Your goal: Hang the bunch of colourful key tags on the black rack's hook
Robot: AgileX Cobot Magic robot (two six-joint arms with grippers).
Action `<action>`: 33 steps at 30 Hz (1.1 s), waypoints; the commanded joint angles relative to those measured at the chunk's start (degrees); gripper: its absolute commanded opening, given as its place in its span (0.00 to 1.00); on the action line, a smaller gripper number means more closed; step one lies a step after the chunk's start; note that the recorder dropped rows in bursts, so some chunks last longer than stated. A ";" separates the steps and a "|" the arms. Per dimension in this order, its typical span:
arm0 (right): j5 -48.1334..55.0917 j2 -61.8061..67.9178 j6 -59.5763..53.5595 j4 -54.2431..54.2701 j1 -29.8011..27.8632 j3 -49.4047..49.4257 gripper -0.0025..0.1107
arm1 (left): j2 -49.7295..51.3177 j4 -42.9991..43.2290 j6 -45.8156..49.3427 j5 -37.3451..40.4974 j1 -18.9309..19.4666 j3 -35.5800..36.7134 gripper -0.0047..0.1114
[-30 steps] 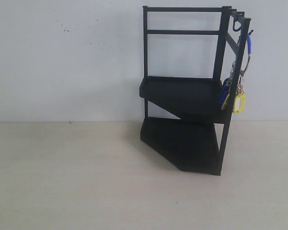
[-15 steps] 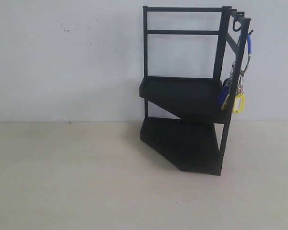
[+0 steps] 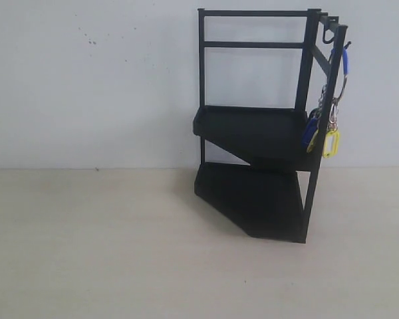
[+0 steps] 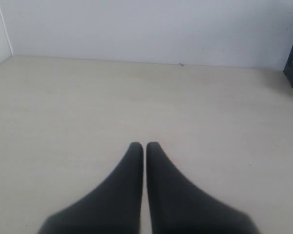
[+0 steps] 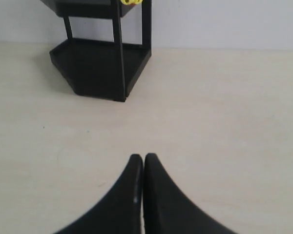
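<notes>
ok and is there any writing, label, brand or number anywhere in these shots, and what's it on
No text can be read in any view.
On the colourful key tag bunch, the tags are too small to tell whether any carries writing.
On the black rack, the metal is plain black, with no label or brand showing.
On the left end effector and the right end effector, the fingers are plain and dark, with no marks.

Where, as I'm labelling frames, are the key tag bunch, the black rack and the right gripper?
key tag bunch (image 3: 331, 142): exterior view, yellow tag.
black rack (image 3: 253, 129): exterior view, upper tier.
right gripper (image 5: 143, 157): right wrist view, between its fingertips.
</notes>
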 commanded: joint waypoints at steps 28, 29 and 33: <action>-10.26 -0.31 -4.09 1.16 -0.13 1.34 0.02 | 0.20 -0.11 0.02 -0.72 0.19 -0.14 0.08; -10.26 -0.31 -3.90 1.16 -0.13 1.34 0.02 | 0.20 -0.11 0.02 -0.72 0.19 -0.14 0.08; -10.16 -0.31 -1.45 1.16 -0.13 1.34 0.02 | 0.20 -0.11 0.02 -0.72 0.19 -0.14 0.08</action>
